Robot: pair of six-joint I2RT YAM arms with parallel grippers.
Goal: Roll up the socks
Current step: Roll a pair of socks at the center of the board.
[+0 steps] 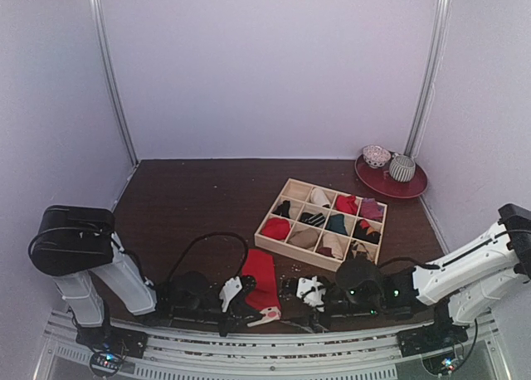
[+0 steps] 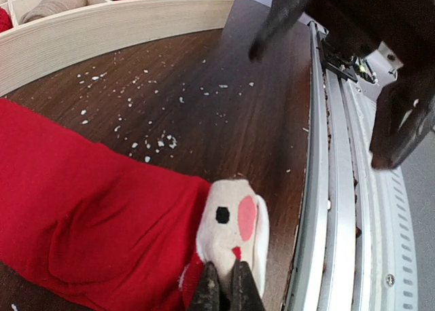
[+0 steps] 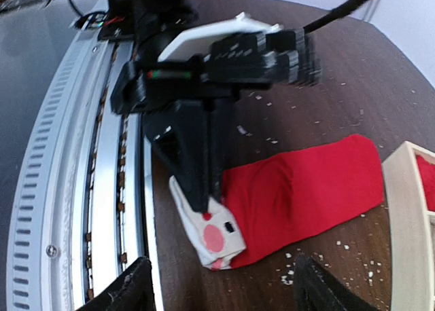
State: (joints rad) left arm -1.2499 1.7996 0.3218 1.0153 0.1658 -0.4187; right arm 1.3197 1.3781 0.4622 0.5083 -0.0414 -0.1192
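The sock (image 1: 260, 280) is plain bright red, ending in a cream tip marked with a round pink spot, a small black square and a tiny red fleck. My left end effector (image 2: 226, 292) has black fingers and a white shell; my right end effector (image 3: 221, 290) is black-fingered too. The tabletop (image 1: 191, 206) is dark brown wood grain, dusted with white specks. The divided box (image 1: 290, 251) is pale natural wood, its contents red, black, beige, teal and magenta. The plate (image 1: 415, 186) is deep red, carrying two round items (image 1: 401, 168) patterned grey on white. The rail (image 1: 249, 347) is silver-grey.
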